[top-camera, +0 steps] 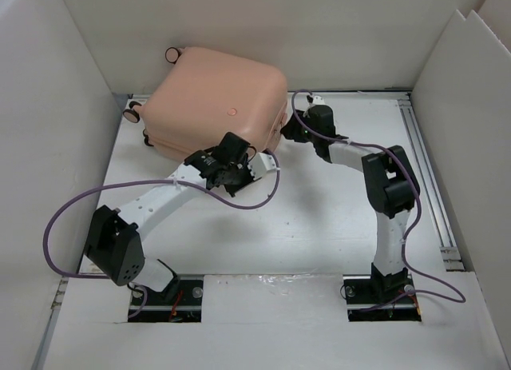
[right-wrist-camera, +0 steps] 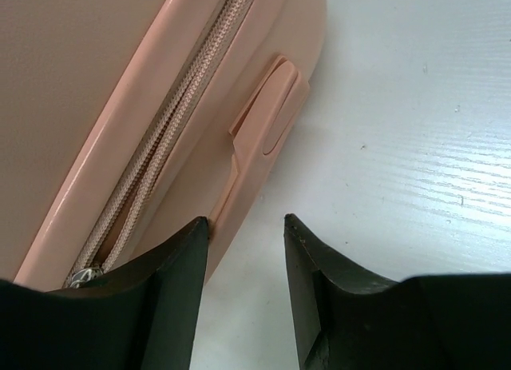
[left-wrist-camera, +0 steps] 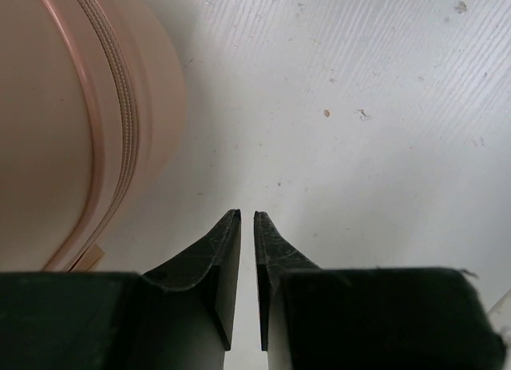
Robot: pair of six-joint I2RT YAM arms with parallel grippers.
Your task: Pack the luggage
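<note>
Lying zipped at upper left is the luggage (top-camera: 219, 102); left claw (left-wrist-camera: 247, 216) nearly closed, right claw (right-wrist-camera: 246, 220) parted, both empty.

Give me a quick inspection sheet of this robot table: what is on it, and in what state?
Surface: white table, a few small specks.
Job's things: pink luggage lying flat at the far left, zipper closed.
Clutter: nothing seen.
Grippers: left gripper fingers almost together, holding nothing, beside the luggage; right gripper open, empty, near the luggage's side handle.
Cables: purple cables loop loosely from both arms.
Surroundings: white walls on three sides.
</note>
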